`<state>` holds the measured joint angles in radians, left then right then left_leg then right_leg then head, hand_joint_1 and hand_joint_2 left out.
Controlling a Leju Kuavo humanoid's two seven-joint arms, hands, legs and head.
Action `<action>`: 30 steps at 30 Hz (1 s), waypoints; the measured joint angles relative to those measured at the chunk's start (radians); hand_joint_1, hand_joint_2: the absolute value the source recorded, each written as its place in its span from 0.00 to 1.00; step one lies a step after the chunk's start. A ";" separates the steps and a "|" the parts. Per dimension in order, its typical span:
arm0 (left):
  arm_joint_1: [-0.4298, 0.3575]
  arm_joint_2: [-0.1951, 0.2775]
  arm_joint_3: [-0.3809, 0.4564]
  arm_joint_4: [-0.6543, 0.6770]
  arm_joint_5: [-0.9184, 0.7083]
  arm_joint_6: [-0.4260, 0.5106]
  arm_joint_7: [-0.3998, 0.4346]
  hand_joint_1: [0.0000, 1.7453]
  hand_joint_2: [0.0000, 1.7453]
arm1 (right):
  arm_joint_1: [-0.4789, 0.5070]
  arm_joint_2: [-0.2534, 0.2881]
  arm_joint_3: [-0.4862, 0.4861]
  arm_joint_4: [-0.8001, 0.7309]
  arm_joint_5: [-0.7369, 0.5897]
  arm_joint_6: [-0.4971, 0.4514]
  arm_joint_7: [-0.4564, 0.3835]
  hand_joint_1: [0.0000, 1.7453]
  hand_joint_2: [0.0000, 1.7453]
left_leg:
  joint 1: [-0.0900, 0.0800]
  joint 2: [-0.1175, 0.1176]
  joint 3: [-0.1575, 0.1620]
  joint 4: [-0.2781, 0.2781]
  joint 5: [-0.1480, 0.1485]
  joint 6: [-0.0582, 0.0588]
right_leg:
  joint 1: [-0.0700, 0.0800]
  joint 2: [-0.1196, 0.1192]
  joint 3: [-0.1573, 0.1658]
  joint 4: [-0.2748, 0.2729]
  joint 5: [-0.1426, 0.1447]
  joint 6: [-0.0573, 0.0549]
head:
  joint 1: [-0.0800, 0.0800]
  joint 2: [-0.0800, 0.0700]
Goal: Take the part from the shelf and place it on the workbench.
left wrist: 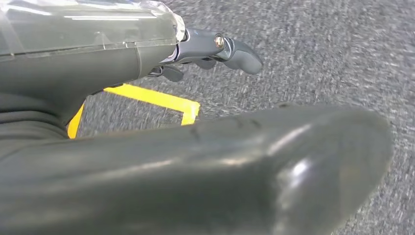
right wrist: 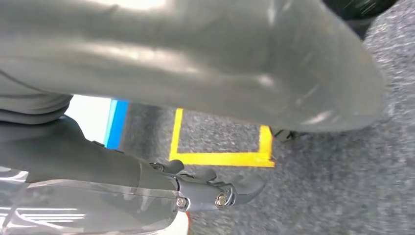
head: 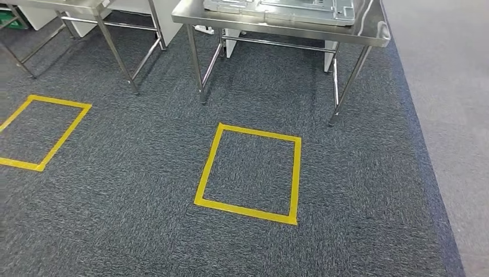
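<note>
Left hand [left wrist: 215, 49]: fingers extended, empty, above grey carpet [head: 144, 190]. Right hand [right wrist: 215, 188]: fingers extended, empty. Yellow tape square [head: 249, 173] at head view centre. Steel workbench [head: 369, 36] at top, carrying a grey metal part [head: 282, 10].

workbench [head: 369, 36] top running off the upper edge, cutting the grey part [head: 277, 10] on it; second table [head: 86, 7] cropped likewise; carpet blurring around the left hand [left wrist: 205, 51]; the thumb hiding much of the carpet by the right hand [right wrist: 215, 188]
</note>
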<state>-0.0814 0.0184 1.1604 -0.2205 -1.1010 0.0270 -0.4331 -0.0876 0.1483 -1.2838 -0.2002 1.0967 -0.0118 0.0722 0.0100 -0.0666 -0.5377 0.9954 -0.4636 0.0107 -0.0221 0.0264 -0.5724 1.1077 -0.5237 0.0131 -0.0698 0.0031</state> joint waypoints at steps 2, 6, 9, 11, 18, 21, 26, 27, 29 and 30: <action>-0.002 0.000 0.000 0.000 0.001 0.001 0.002 0.00 0.00 | -0.002 -0.001 0.000 0.000 0.000 0.003 -0.002 0.00 0.00 | -0.002 -0.019 -0.006 0.008 -0.002 -0.012 | -0.001 0.023 0.033 -0.077 0.024 -0.004 | 0.000 0.000; -0.001 -0.001 0.000 0.000 0.001 0.000 0.003 0.00 0.00 | -0.009 -0.001 -0.001 0.000 0.000 0.008 -0.004 0.00 0.00 | 0.002 -0.030 -0.019 0.010 -0.001 -0.038 | 0.002 -0.003 0.034 -0.092 0.032 -0.030 | 0.000 0.000; -0.005 -0.004 0.000 0.000 0.001 -0.002 0.001 0.00 0.00 | -0.008 -0.003 -0.001 0.000 0.001 0.009 -0.005 0.00 0.00 | 0.002 0.034 -0.078 0.138 -0.080 -0.050 | 0.003 -0.036 0.031 -0.099 0.037 -0.046 | 0.000 0.000; -0.008 -0.006 0.000 0.000 0.001 -0.003 0.000 0.00 0.00 | -0.005 -0.003 -0.001 0.000 0.001 0.009 -0.005 0.00 0.00 | 0.003 0.055 -0.137 0.271 -0.138 -0.055 | 0.008 -0.061 0.027 -0.099 0.037 -0.048 | 0.000 0.000; -0.011 -0.014 -0.001 0.000 0.001 -0.005 -0.017 0.00 0.00 | -0.005 -0.004 -0.005 0.000 0.008 0.009 0.007 0.00 0.00 | -0.008 0.131 0.012 0.006 -0.019 -0.027 | 0.018 -0.132 0.036 -0.096 0.033 -0.033 | 0.000 0.000; -0.008 -0.018 -0.001 0.000 0.003 -0.005 -0.017 0.00 0.00 | -0.011 -0.008 -0.005 0.000 0.016 0.011 0.017 0.00 0.00 | -0.008 0.105 0.010 -0.004 -0.013 -0.008 | 0.018 -0.148 0.042 -0.095 0.029 -0.015 | 0.000 0.000; -0.014 -0.031 -0.001 0.000 0.000 -0.005 -0.016 0.00 0.00 | -0.004 -0.020 0.003 0.000 0.065 0.014 0.028 0.00 0.00 | -0.002 0.054 0.004 -0.014 0.007 0.016 | 0.012 -0.035 -0.060 0.141 -0.103 0.005 | 0.000 0.000; -0.014 -0.033 -0.001 0.000 -0.002 -0.005 -0.013 0.00 0.00 | -0.001 -0.023 0.010 0.000 0.081 0.013 0.036 0.00 0.00 | -0.004 0.041 0.002 -0.013 0.009 0.016 | 0.012 -0.031 -0.079 0.181 -0.111 0.005 | 0.000 0.000; -0.014 -0.038 -0.002 0.000 -0.008 -0.005 -0.003 0.00 0.00 | 0.003 -0.028 0.026 0.000 0.104 0.010 0.052 0.00 0.00 | -0.006 0.013 0.001 -0.010 0.010 0.015 | 0.013 -0.025 -0.061 0.142 -0.068 0.000 | 0.000 0.000; -0.014 -0.040 -0.002 0.000 -0.011 -0.004 0.002 0.00 0.00 | 0.004 -0.031 0.033 0.000 0.109 0.009 0.056 0.00 0.00 | -0.007 0.001 0.001 -0.009 0.011 0.014 | 0.015 -0.012 -0.026 0.070 -0.028 -0.007 | 0.000 0.000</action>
<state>-0.0956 -0.0218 1.1580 -0.2204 -1.1118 0.0225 -0.4310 -0.0834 0.1172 -1.2511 -0.2004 1.2058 -0.0027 0.1285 0.0028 -0.0659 -0.5369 0.9869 -0.4525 0.0246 -0.0074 0.0141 -0.5988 1.1778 -0.5518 0.0056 -0.0698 0.0031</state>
